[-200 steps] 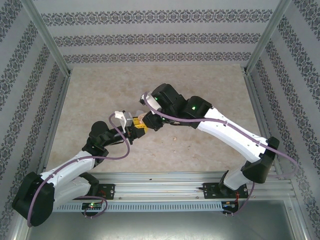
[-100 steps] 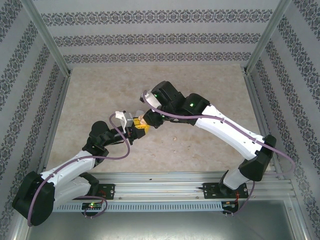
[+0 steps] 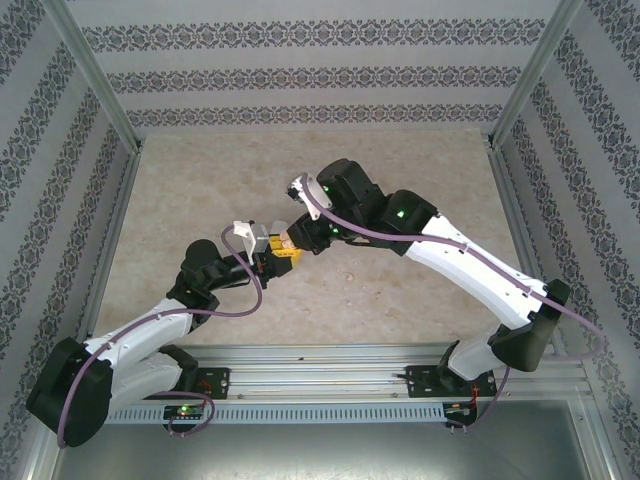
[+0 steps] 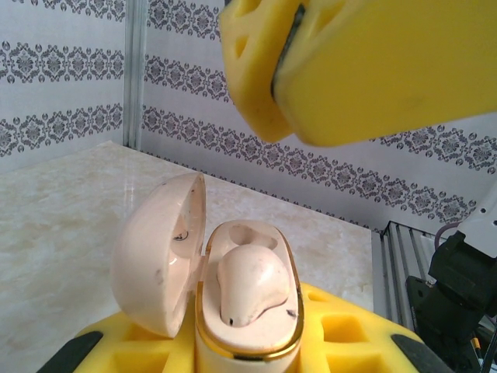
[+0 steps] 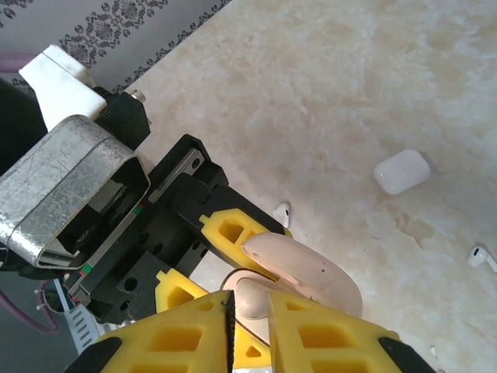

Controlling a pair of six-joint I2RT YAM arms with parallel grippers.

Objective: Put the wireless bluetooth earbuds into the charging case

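My left gripper (image 4: 245, 353) is shut on the body of a tan hinged case (image 4: 203, 326), held upright with its lid (image 4: 155, 256) swung open to the left. A tan earbud (image 4: 252, 284) sits in one well; the well behind it is empty. My right gripper (image 5: 250, 318) hovers just above the case, fingers (image 4: 373, 70) a narrow gap apart with nothing between them. A white charging case (image 5: 401, 171) lies shut on the table. Two white earbuds (image 5: 283, 211) (image 5: 481, 256) lie loose near it. Both grippers meet at mid-table (image 3: 287, 246).
The marble-patterned tabletop (image 3: 400, 170) is enclosed by patterned walls and metal posts (image 3: 95, 80). A metal rail (image 3: 330, 380) with the arm bases runs along the near edge. The left wrist's camera bracket (image 5: 70, 186) sits close beside my right fingers.
My right arm has drawn slightly back to the right and its fingers have eased apart a little. The left arm and the tan case have stayed put.
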